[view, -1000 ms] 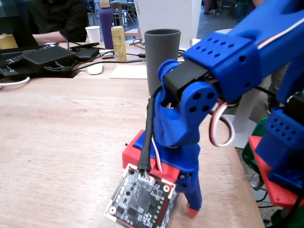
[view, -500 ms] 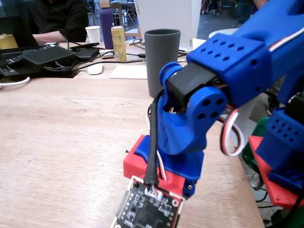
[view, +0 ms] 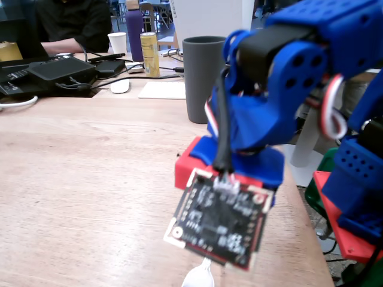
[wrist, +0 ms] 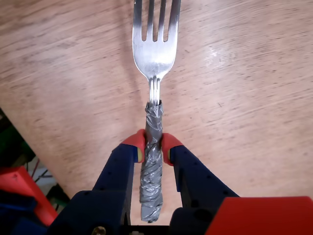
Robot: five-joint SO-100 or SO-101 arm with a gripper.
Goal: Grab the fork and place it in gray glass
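Note:
In the wrist view my gripper (wrist: 152, 147) is shut on the fork (wrist: 154, 54). Its red-tipped fingers (wrist: 134, 143) clamp the gray taped handle, and the tines point away over the wooden table. In the fixed view the blue arm (view: 275, 89) and its camera board hide the gripper. Only a bit of the fork's metal head (view: 199, 278) shows below the board at the bottom edge. The gray glass (view: 200, 78) stands upright on the table just behind and left of the arm, apart from the fork.
At the back of the table stand a gold can (view: 149, 54), a white paper cup (view: 117, 43), a purple bottle (view: 134, 27), a white mouse (view: 120, 86) and black devices with cables (view: 60, 72). A person sits behind. The table's right edge (view: 311, 239) runs beside the arm.

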